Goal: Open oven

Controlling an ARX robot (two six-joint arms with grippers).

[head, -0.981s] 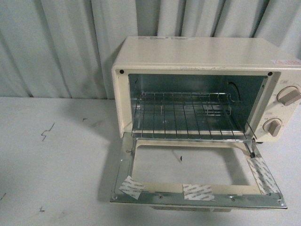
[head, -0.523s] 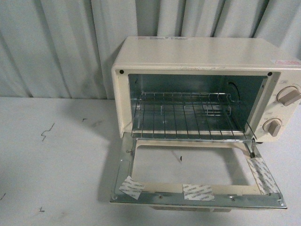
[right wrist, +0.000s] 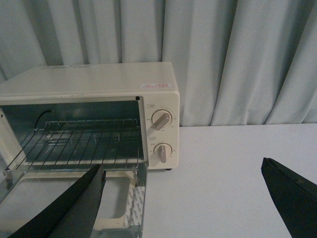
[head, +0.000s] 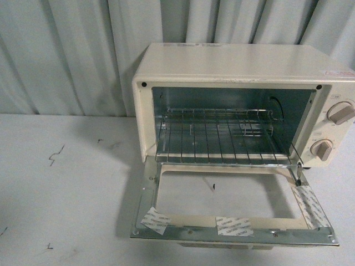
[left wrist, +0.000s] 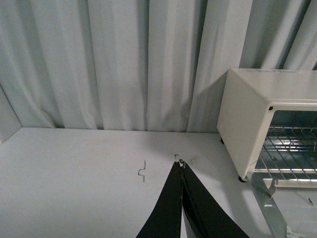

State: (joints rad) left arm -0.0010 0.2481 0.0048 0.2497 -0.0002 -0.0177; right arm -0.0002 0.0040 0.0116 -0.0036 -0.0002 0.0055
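The cream-white oven (head: 233, 61) stands at the back right of the table, and its glass-windowed door (head: 233, 230) lies dropped flat toward me, showing the wire rack (head: 222, 136) inside. Two beige knobs (head: 339, 112) sit on its right panel. Neither arm shows in the front view. In the left wrist view my left gripper (left wrist: 181, 162) is shut with nothing in it, over bare table left of the oven (left wrist: 252, 114). In the right wrist view my right gripper (right wrist: 183, 171) stands wide open, empty, in front of the oven (right wrist: 99, 79) near the door's right edge (right wrist: 132, 203).
Pleated grey curtains (head: 66, 55) hang close behind the white table (head: 61, 194). Small dark marks (head: 55, 155) dot the tabletop on the left. Strips of tape (head: 234, 225) are stuck on the door's inner frame.
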